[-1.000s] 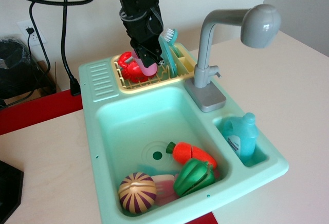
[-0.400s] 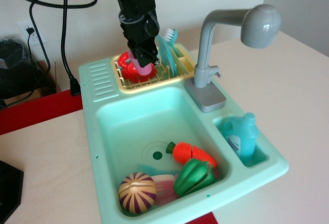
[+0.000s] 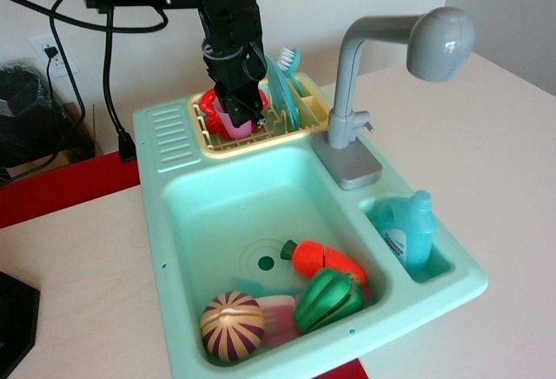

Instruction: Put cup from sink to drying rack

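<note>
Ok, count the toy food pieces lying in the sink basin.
4: an orange carrot by the drain, a green pepper in front of it, a striped onion front-left. A pale-pink piece between them is half hidden.

The arm is matte black throughout, built of blocky segments. A round silver-grey cap sits on top, above the claw (image 3: pixel 239 114), whose narrow fingers are black too. Up and to the left, two round dials mark the housing, where thick black cables hang down.
</note>
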Controlling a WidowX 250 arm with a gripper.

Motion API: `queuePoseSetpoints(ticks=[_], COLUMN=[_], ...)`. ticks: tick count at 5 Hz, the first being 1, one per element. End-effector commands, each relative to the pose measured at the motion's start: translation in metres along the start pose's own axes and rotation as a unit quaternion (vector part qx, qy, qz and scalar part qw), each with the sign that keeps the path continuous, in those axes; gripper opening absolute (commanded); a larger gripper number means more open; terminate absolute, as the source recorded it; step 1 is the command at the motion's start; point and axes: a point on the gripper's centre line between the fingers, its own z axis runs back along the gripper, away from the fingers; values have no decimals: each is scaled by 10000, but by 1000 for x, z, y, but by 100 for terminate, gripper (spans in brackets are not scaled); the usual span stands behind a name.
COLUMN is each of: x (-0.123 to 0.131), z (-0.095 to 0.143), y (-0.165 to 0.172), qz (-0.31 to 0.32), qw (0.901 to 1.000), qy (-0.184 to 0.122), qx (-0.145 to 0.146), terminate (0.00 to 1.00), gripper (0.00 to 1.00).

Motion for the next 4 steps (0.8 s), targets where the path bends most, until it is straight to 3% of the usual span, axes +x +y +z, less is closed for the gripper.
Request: queuePoseSetpoints(ticks=[1,2,3,4], x=[1,0,0,0], z=[-1,-4,-2,6], y=[5,9,8,4], qz=[-18,126,172,110], qw=[9997,9991,9988,9988], qy=[-126,-240,-293,-349], qx=[209,339,366,335], terminate=[0,0,0,100], gripper=[0,100,100,100])
